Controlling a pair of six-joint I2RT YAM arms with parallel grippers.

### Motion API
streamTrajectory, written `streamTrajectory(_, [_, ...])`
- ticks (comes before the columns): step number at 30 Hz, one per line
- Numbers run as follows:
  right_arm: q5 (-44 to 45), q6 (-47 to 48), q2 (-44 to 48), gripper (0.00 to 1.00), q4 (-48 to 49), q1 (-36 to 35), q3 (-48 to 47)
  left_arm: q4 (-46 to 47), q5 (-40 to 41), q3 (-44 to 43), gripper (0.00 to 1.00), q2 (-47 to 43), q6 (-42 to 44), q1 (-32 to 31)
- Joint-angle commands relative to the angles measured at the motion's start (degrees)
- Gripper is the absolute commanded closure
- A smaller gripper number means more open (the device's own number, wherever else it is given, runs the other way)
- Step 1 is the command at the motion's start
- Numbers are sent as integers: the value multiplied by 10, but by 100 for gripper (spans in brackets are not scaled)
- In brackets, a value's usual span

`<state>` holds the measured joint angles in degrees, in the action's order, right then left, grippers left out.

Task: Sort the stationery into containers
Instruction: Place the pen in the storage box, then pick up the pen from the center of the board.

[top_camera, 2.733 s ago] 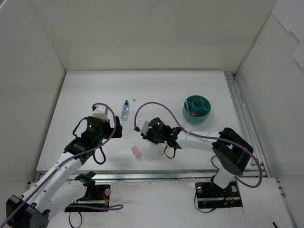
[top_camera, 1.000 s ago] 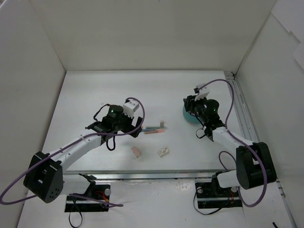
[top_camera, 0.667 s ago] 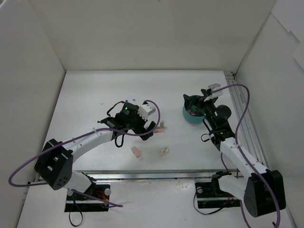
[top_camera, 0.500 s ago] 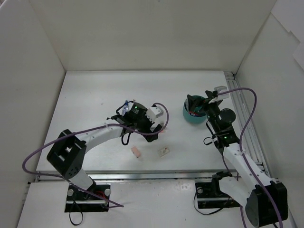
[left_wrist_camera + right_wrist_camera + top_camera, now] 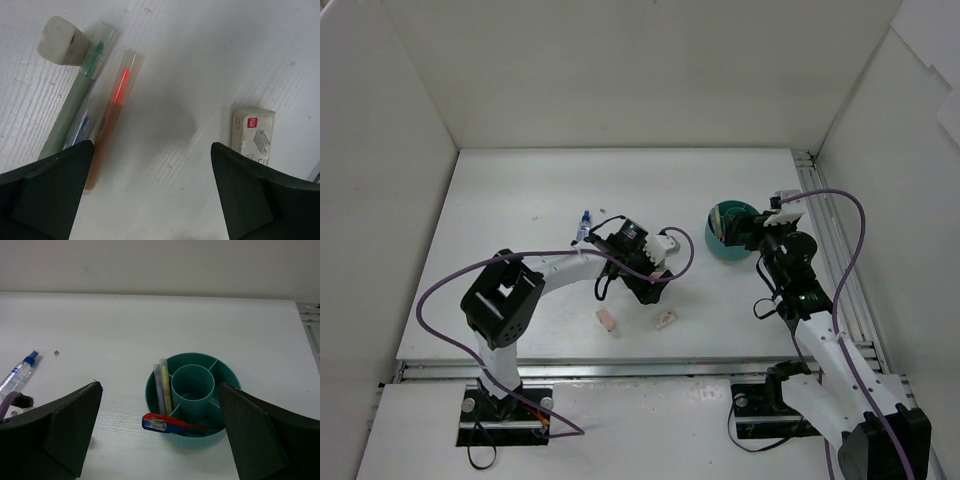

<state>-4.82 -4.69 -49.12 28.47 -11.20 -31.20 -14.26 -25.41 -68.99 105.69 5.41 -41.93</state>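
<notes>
The teal bowl (image 5: 210,440) (image 5: 720,245) holds a yellow and a lilac stick (image 5: 164,382) in its left compartment. A red pen and a blue pen (image 5: 172,424) lie across its near rim. My right gripper (image 5: 159,387) (image 5: 752,235) hangs open beside and above the bowl, holding nothing. My left gripper (image 5: 151,165) (image 5: 655,272) is open low over the table. A red pen (image 5: 112,120), a green pen (image 5: 75,100) and a white eraser (image 5: 60,34) lie by its left finger. A small white box (image 5: 252,131) lies by its right finger.
A clear blue-capped bottle (image 5: 584,226) (image 5: 17,372) lies just beyond the left arm. A pink eraser (image 5: 608,320) and the white box (image 5: 666,320) lie near the table's front edge. White walls stand round the table, and a metal rail (image 5: 820,215) runs along its right side.
My right gripper opened over the bowl and drew back to the right. The left arm swung right and now sits over the pens in the middle.
</notes>
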Motion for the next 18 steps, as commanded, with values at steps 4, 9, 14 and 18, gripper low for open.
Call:
streamTrajectory(4, [17,7,10,2,19,3,-35,-9,24,-44,2,21,1,-5])
streamTrajectory(9, [18,9,14,2,15,5,-35,-18,73,-50,9,31,-7,-25])
streamTrajectory(14, [17,9,17,2,12,5,-34,-23,139,-63,30,43,-14,-44])
streamTrajectory(18, [18,9,23,2,9,5,-33,-27,194,-83,37,53,-11,-65])
